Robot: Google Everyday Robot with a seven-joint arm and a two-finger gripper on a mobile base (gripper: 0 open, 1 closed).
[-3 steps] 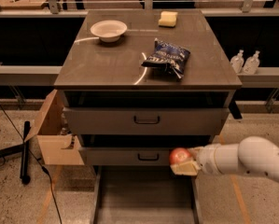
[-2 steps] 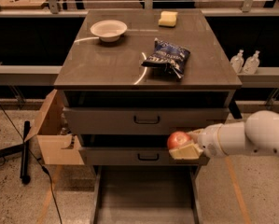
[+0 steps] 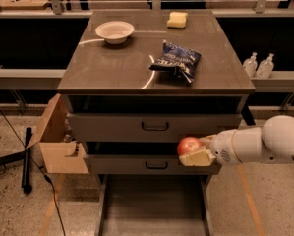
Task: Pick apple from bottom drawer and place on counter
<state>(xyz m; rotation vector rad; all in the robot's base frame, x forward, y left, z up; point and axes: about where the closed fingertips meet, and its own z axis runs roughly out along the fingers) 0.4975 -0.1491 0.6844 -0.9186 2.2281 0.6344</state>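
Apple (image 3: 188,145) clamped in your hand (image 3: 193,152), clear of drawer (image 3: 154,208) open below hand. Counter (image 3: 112,68) lies above hand, on apple's side; you likely need lift over front edge before setting down.

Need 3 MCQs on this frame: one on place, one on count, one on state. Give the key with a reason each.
1. Where is the apple?
A) on the counter
B) in the gripper, off any surface
C) on the floor of the bottom drawer

2. How many things lie on the counter?
A) two
B) three
C) five

3. The bottom drawer is:
A) pulled open
B) pushed shut
C) taken out of the cabinet

Key:
1 B: the gripper is shut on the apple in front of the cabinet, right of the drawer handles.
2 B: white bowl, yellow sponge and chip bag.
3 A: its grey floor juts out below the cabinet front.
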